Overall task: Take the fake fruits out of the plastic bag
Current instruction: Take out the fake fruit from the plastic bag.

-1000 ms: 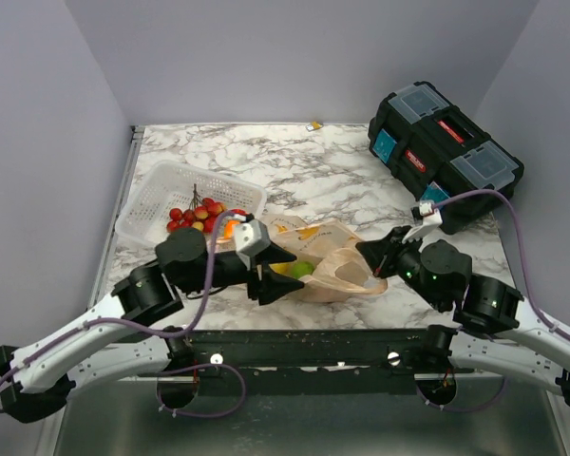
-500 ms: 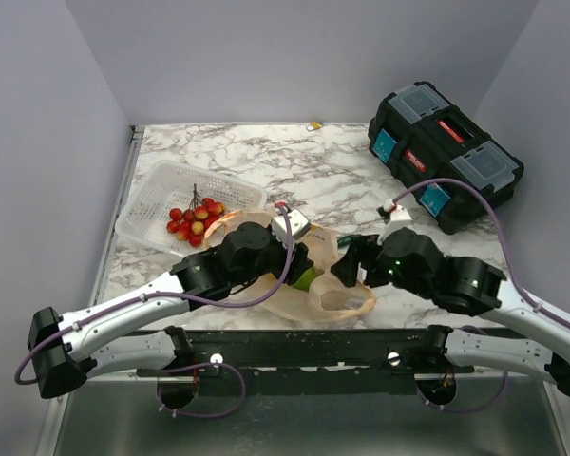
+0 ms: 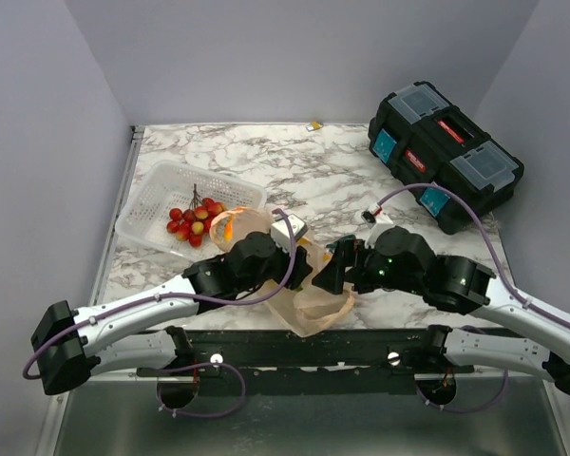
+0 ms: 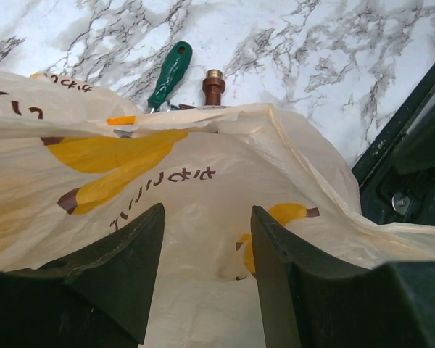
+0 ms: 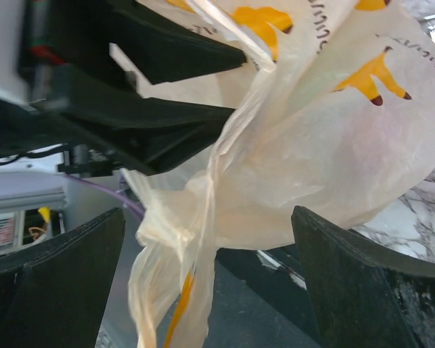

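1. The step in hand seems to be opening the plastic bag [image 3: 315,306], which lies crumpled at the middle of the table's near edge. None of the fake fruits shows in it now.
2. The left fingers [image 4: 123,275] stand apart with bag film across the gap. No grip can be made out.
3. The right fingers [image 5: 65,268] are spread wide, and a twisted strand of the bag hangs between them, unclamped.
4. The next move probably calls for one arm to pinch the bag's rim so that the other can reach inside.
5. A second ago the right fingers were together and nearer the right edge. A green fruit showed at the bag's mouth then, and it is now hidden.
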Motion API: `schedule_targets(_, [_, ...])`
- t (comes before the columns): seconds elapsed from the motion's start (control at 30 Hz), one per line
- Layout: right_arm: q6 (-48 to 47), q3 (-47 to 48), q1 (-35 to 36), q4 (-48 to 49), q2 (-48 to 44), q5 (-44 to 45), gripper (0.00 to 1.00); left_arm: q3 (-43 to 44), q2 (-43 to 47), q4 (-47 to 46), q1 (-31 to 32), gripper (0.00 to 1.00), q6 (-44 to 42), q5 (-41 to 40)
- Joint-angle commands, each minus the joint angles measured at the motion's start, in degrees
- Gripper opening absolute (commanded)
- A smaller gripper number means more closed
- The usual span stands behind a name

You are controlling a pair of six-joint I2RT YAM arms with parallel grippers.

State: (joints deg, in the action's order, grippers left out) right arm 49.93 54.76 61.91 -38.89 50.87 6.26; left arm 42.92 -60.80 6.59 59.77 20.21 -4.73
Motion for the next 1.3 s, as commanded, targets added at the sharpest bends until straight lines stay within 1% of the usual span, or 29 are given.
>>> schedule_targets(0.0, [0.6, 3.4, 0.1, 0.7, -1.9, -3.2, 1.0, -2.4, 4.7, -3.7, 0.3, 0.5, 3.0, -5.1])
schedule_targets(0.13, [1.1, 4.8, 0.1, 1.4, -0.5, -4.0, 1.0, -3.2, 8.2, -3.4, 0.2, 0.5, 3.4, -9.6])
schedule_targets(0.27, [1.8, 8.1, 0.2, -3.3, 5.5, -1.0, 1.0, -4.4, 11.0, -4.1, 0.2, 0.55, 3.5, -11.2])
schedule_targets(0.37, [3.0, 10.1, 2.6, -6.3, 9.6, 5.5, 1.0, -4.2, 11.9, -3.5, 0.2, 0.57, 3.7, -11.0])
schedule_targets(0.53, [6.4, 13.9, 9.8, -12.1, 17.1, 16.6, 1.0, -5.7, 12.9, -2.0, 0.1, 0.59, 3.6, -11.6])
schedule_targets(0.57, [7.7, 14.6, 11.2, -14.0, 18.7, 19.2, 1.0, -6.2, 13.0, -1.8, 0.0, 0.59, 3.7, -11.2])
schedule_targets(0.67, [13.8, 16.9, 13.4, -24.7, 23.8, 27.6, 0.99, -8.0, 14.0, -2.0, -0.1, 0.59, 3.8, -9.2])
schedule_targets(0.73, [15.4, 16.3, 14.2, -27.7, 24.8, 29.3, 0.88, -9.9, 15.0, -3.4, -0.1, 0.59, 3.7, -6.7])
schedule_targets(0.77, [14.5, 15.1, 15.0, -26.5, 24.3, 29.1, 0.81, -11.0, 15.4, -4.5, -0.1, 0.59, 3.6, -4.9])
schedule_targets(0.83, [11.4, 11.9, 16.4, -21.6, 22.1, 27.5, 0.57, -12.7, 15.5, -6.3, -0.1, 0.59, 4.1, -1.5])
schedule_targets(0.87, [10.6, 10.5, 16.7, -19.5, 20.9, 26.4, 0.43, -13.3, 15.2, -7.0, -0.1, 0.59, 4.8, 0.0])
schedule_targets(0.93, [9.7, 8.1, 17.1, -16.4, 18.6, 25.2, 0.22, -14.1, 14.5, -8.2, -0.1, 0.59, 5.8, 2.5])
schedule_targets(1.0, [9.9, 7.0, 17.3, -16.2, 16.8, 25.3, 0.03, -15.5, 14.3, -9.2, -0.1, 0.56, 6.3, 4.6])
schedule_targets(1.03, [10.2, 6.9, 17.5, -16.9, 16.2, 25.8, 0.01, -16.4, 14.5, -9.9, -0.1, 0.56, 6.3, 4.6])
schedule_targets(1.07, [10.1, 6.9, 17.6, -17.2, 15.7, 26.1, 0.01, -17.5, 14.8, -11.2, -0.1, 0.56, 6.6, 6.1])
schedule_targets(1.13, [8.9, 6.9, 17.7, -16.9, 15.2, 25.9, 0.01, -19.5, 15.0, -13.8, -0.1, 0.56, 7.1, 6.4])
schedule_targets(1.23, [7.0, 6.2, 17.8, -14.7, 14.7, 25.1, 0.01, -19.8, 12.3, -16.1, -0.1, 0.55, 6.1, 5.2])
schedule_targets(1.27, [7.0, 5.9, 17.8, -14.1, 14.4, 25.1, 0.01, -19.4, 10.9, -16.3, -0.1, 0.56, 5.4, 3.4])
